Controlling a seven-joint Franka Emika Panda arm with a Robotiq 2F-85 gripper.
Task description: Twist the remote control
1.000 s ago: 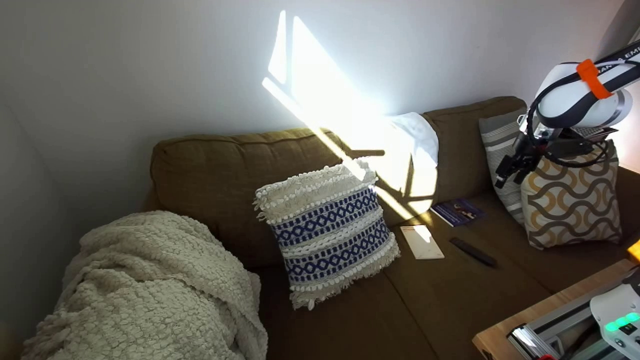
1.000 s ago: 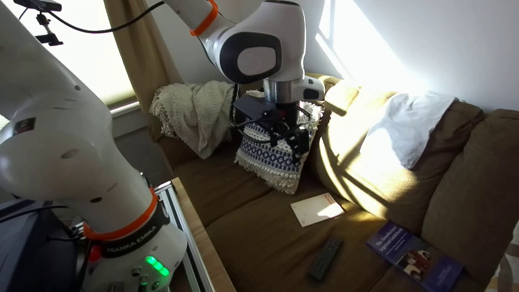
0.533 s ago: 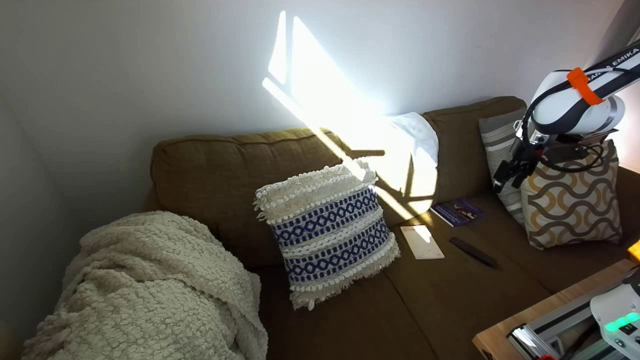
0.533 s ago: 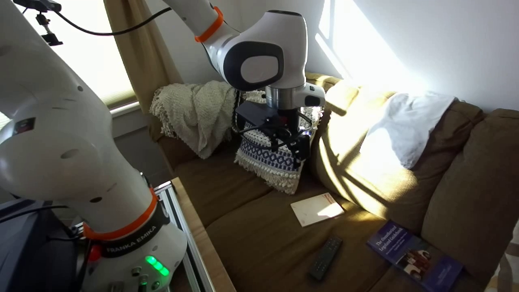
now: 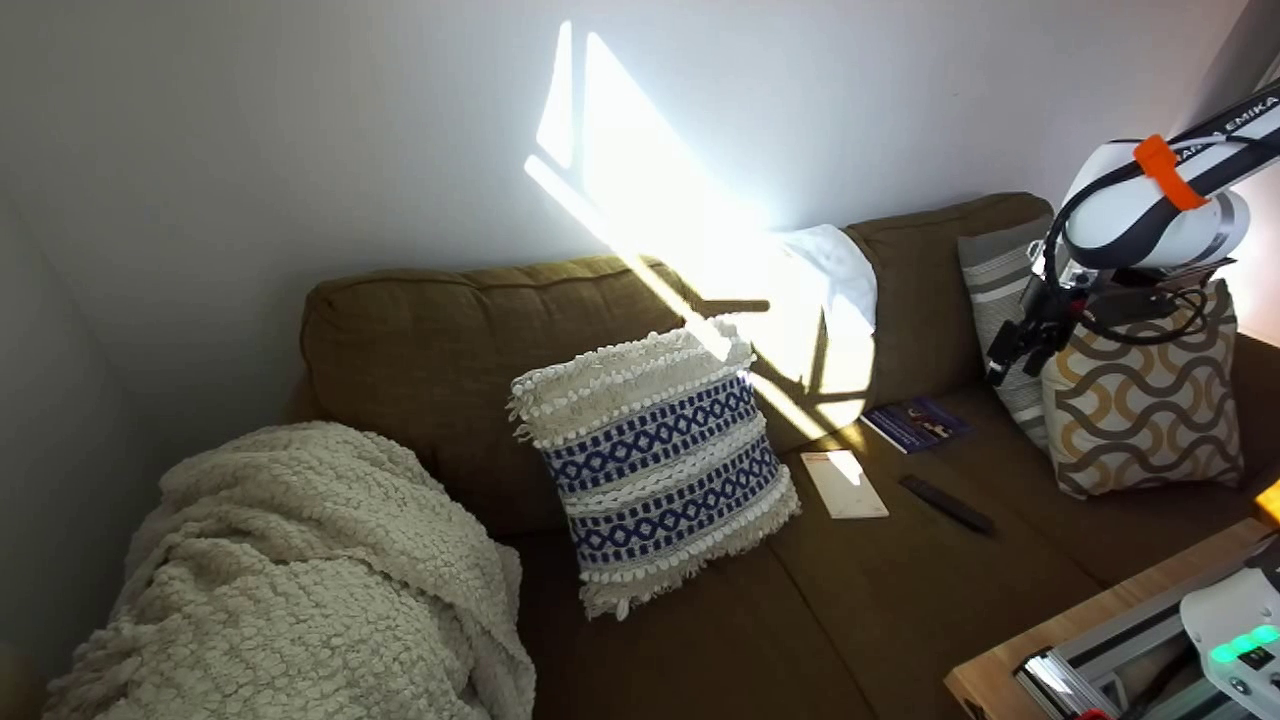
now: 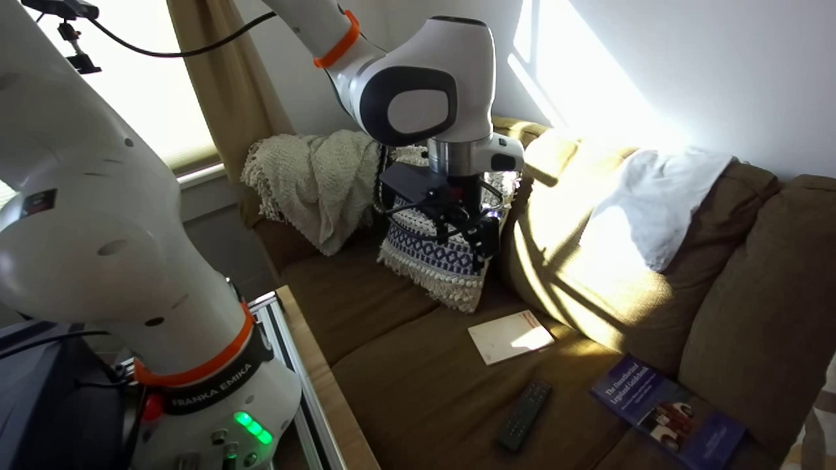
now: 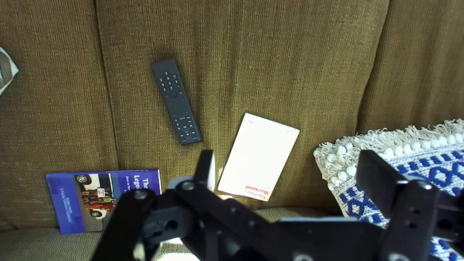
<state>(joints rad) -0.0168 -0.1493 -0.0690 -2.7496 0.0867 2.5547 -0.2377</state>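
Observation:
The remote control [image 5: 946, 503] is a slim black bar lying flat on the brown couch seat. It also lies near the bottom of an exterior view [image 6: 525, 416] and at the upper left of the wrist view [image 7: 177, 103], buttons up. My gripper [image 7: 290, 170] is open and empty, its fingers wide apart. It hangs well above the seat in both exterior views [image 5: 1018, 364] [image 6: 482, 251]. In the wrist view the remote lies beyond and left of the fingertips, apart from them.
A white booklet [image 7: 259, 157] and a blue-purple book [image 6: 666, 412] lie on the seat near the remote. A fringed blue-white cushion [image 5: 665, 470], a patterned cushion [image 5: 1145, 400] and a striped one stand against the backrest. A wooden-edged robot base [image 5: 1100, 600] borders the seat.
Over the last second my arm and gripper have moved down slightly; between half a second ago and now they hold still. The remote has not moved.

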